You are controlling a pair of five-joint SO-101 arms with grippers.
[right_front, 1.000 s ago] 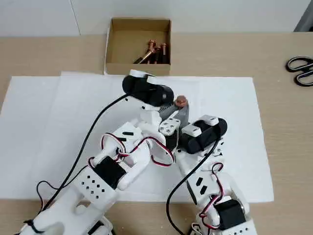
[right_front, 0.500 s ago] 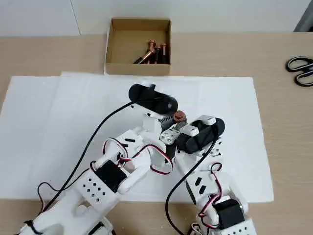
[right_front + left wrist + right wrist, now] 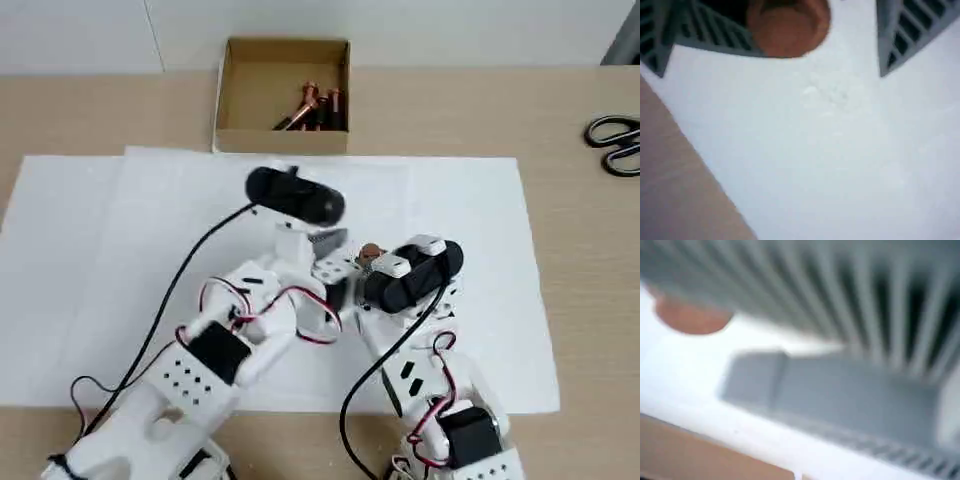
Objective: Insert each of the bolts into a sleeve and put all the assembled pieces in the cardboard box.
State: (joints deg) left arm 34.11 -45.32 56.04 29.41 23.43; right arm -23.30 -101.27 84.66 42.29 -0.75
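Two arms are meeting head to head over the middle of the white paper sheet (image 3: pixel 120 260), which is lying on the tan wooden surface (image 3: pixel 560 110). The left gripper (image 3: pixel 771 70) is hanging just above the sheet, its fingers (image 3: pixel 910 35) standing wide apart. The round copper head of a bolt (image 3: pixel 787 27) is sitting just beside one finger and well clear of the other. From the high view the bolt is showing as a small copper spot between the two wrists, close against the right gripper (image 3: pixel 358 262). Whether the right gripper is clamping the bolt or only sitting next to it, I cannot tell. Its own wrist view is catching a copper patch beside a gray ribbed part, over the sheet. The cardboard box (image 3: pixel 232 100) is sitting open-topped on the surface just past the sheet's far edge. A cluster of copper pieces (image 3: pixel 312 108) is lying inside it, toward the right-hand near corner. Black-handled scissors (image 3: pixel 615 142) are lying at the surface's right edge, well apart from everything else.
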